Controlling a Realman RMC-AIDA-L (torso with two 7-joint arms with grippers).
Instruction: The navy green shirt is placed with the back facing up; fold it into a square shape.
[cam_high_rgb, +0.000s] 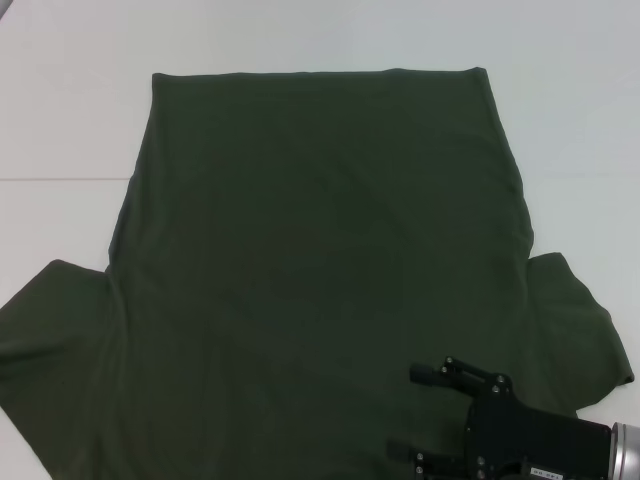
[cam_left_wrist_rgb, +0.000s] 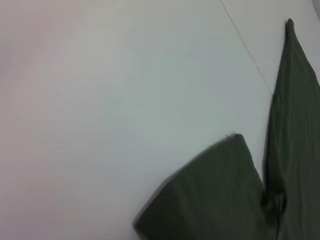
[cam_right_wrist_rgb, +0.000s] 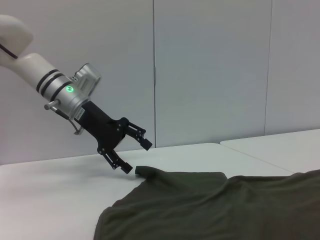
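Looking down on a broad white tabletop (cam_high_rgb: 70, 110), crossed by a thin seam (cam_high_rgb: 60, 178) off the shirt's left side, and largely covered by a large dark olive-green short-sleeved cotton T-shirt (cam_high_rgb: 320, 250). Spread flat and plain side up, with no lettering showing, straight hem at the far end and shoulders at the near end. Fanning out from the shirt body at the near corners: left sleeve (cam_high_rgb: 50, 330), wide and lying flat on the table, and right sleeve (cam_high_rgb: 575, 320), shorter in the head view and rounded at its outer edge. Mildly rippled near that left sleeve in the right wrist view, otherwise smooth. Standing behind the shirt in the same wrist view, pale grey wall panels (cam_right_wrist_rgb: 210, 70). Hovering over the shirt's near right part, just inside the right sleeve: black right gripper (cam_high_rgb: 418, 415), fingers spread wide apart, nothing between them, whether touching the cloth cannot be told. Poised just above the outer tip of the shirt's left sleeve: black left gripper (cam_right_wrist_rgb: 136, 156) on a white arm, tilted downward, fingers likewise parted and holding nothing, lower fingertip very close to the cloth edge but apparently clear of it. Out of the head view altogether.
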